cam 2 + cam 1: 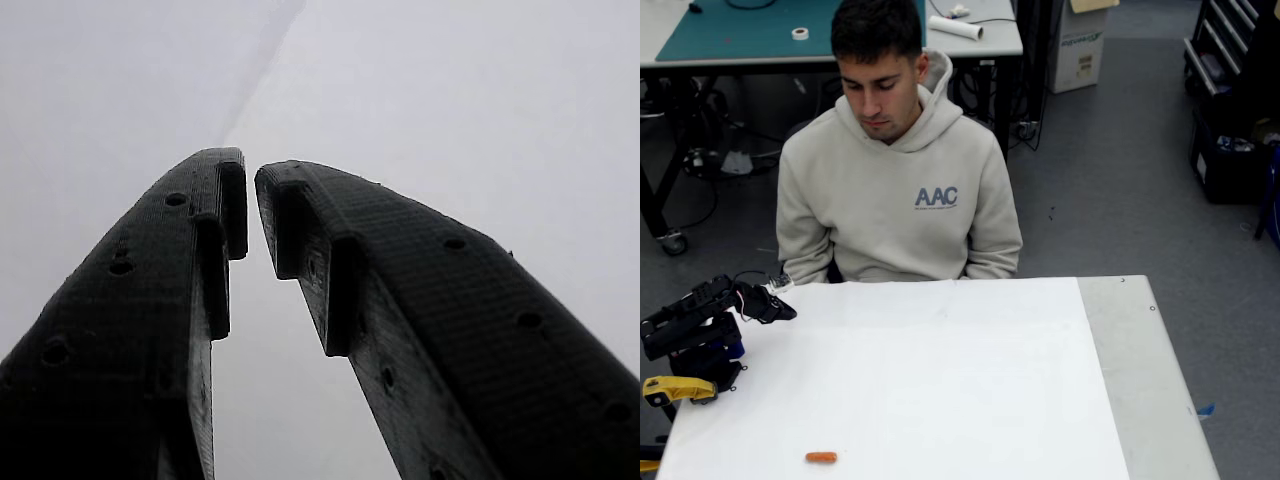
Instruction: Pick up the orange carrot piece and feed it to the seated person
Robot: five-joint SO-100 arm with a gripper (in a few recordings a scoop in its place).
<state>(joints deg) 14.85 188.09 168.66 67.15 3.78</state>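
Nearest the camera in the fixed view, the orange carrot piece [821, 457] lies flat on the white table [940, 380], close to its front edge and left of centre. Further back at the left edge, the black gripper [788, 314] hangs empty above the table, well apart from the carrot; the wrist view shows its fingertips [232, 190] nearly closed, a thin gap between them. Beyond the far edge sits the seated person [895, 190], head bowed.

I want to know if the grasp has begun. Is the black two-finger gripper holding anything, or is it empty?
Empty. In the wrist view the black two-finger gripper has only a narrow bare gap between its tips. The small orange carrot piece lies on the white table, apart.
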